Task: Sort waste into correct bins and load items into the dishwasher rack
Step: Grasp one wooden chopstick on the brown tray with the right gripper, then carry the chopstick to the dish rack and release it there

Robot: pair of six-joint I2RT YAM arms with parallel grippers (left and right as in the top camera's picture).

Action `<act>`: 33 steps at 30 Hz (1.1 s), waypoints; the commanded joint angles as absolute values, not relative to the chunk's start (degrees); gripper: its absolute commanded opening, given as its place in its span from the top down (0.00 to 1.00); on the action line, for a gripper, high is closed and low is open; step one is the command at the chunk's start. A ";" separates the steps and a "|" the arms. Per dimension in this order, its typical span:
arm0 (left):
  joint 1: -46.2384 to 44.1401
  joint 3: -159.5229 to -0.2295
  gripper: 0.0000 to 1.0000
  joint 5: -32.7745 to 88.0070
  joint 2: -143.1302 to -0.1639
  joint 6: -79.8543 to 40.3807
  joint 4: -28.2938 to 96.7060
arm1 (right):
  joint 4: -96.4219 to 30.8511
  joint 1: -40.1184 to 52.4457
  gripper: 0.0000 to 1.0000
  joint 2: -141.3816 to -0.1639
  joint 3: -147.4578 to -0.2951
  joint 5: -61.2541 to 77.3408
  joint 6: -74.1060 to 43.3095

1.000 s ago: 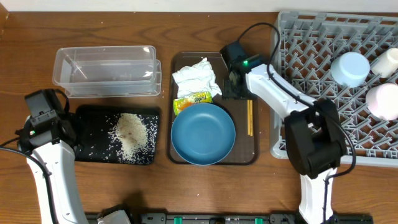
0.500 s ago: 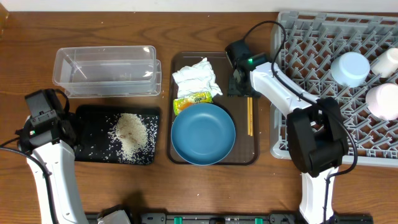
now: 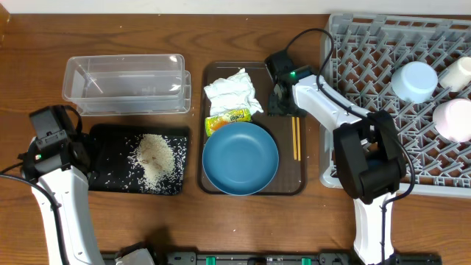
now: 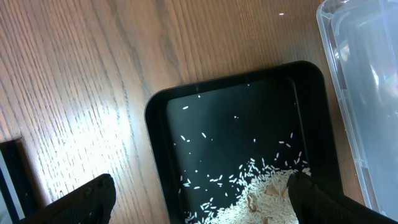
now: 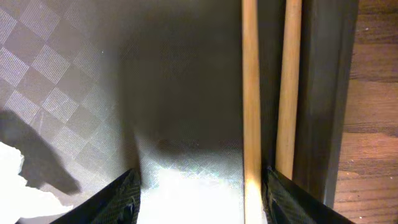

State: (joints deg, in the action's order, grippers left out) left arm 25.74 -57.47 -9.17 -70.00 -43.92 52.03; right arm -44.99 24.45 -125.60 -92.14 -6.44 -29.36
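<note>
Two wooden chopsticks (image 3: pixel 296 138) (image 5: pixel 250 93) lie along the right side of the brown serving tray (image 3: pixel 287 184). My right gripper (image 3: pixel 284 105) (image 5: pixel 202 202) is open, low over their far ends. One stick runs between its fingers, close to the right finger (image 5: pixel 292 199), and the other passes under that finger. On the same tray sit the dark-blue bowl (image 3: pixel 241 158), the crumpled tissue (image 3: pixel 232 92) and the green-and-yellow wrapper (image 3: pixel 227 119). My left gripper (image 3: pixel 62 147) (image 4: pixel 202 199) is open wide over the left end of the black tray (image 3: pixel 103 140) (image 4: pixel 158 143), which holds rice (image 3: pixel 153 156) (image 4: pixel 267 196).
The clear tub (image 3: pixel 125 85) stands behind the black tray. The grey rack (image 3: pixel 368 81) fills the right side, with a light-blue bowl (image 3: pixel 414 81), a pink bowl (image 3: pixel 452 119) and a white cup (image 3: pixel 460 72) in it. The brown tray's raised rim (image 5: pixel 323 93) runs right beside the chopsticks.
My right gripper has shifted slightly over the brown tray's upper right part, near the chopsticks' far ends. The left arm and all objects stay where they were.
</note>
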 commanded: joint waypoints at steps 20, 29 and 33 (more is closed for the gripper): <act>26.02 -58.46 0.09 -9.52 -69.93 -44.47 51.99 | -44.38 23.44 0.99 -123.39 -95.13 -5.74 -24.82; 26.02 -58.46 0.09 -9.52 -69.93 -44.47 51.99 | -50.92 13.72 0.99 -113.12 -108.03 -6.72 -13.06; 26.02 -58.46 0.09 -9.52 -69.93 -44.47 52.01 | -49.87 7.25 0.99 -108.90 -109.40 -5.43 -6.90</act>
